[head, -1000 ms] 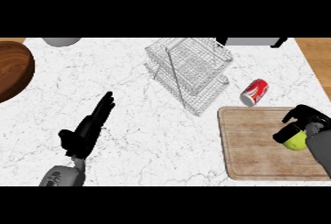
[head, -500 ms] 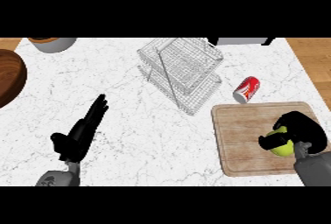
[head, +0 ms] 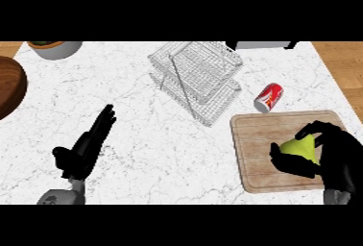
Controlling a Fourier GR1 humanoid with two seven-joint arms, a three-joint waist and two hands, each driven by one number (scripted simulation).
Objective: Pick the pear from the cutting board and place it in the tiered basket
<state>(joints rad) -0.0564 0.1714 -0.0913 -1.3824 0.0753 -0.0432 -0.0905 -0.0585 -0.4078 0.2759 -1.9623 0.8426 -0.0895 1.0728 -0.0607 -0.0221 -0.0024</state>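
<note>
Right hand point(head: 333, 158): fingers curled round pear point(head: 300, 147) over board point(head: 264, 144). Left hand point(head: 85, 146): fingers straight, resting. Risk: smooth tapered pear slipping during carry; can point(head: 269, 96) beside path to basket point(head: 200, 79).

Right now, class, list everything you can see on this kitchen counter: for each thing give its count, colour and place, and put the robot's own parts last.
counter: one, white marble, fills most of the view.
tiered basket: one, silver wire, top centre.
can: one, red, lying on its side between the tiered basket and the cutting board.
cutting board: one, light wood, lower right.
pear: one, yellow-green, over the cutting board, inside the right hand.
bowl: one, dark brown wood, cut off at the left edge.
pot: one, grey, with green inside, top left.
appliance: one, grey and black, top edge, only partly seen.
left hand: one, black, lower left, open, resting.
right hand: one, black, lower right, curled round the pear.
</note>
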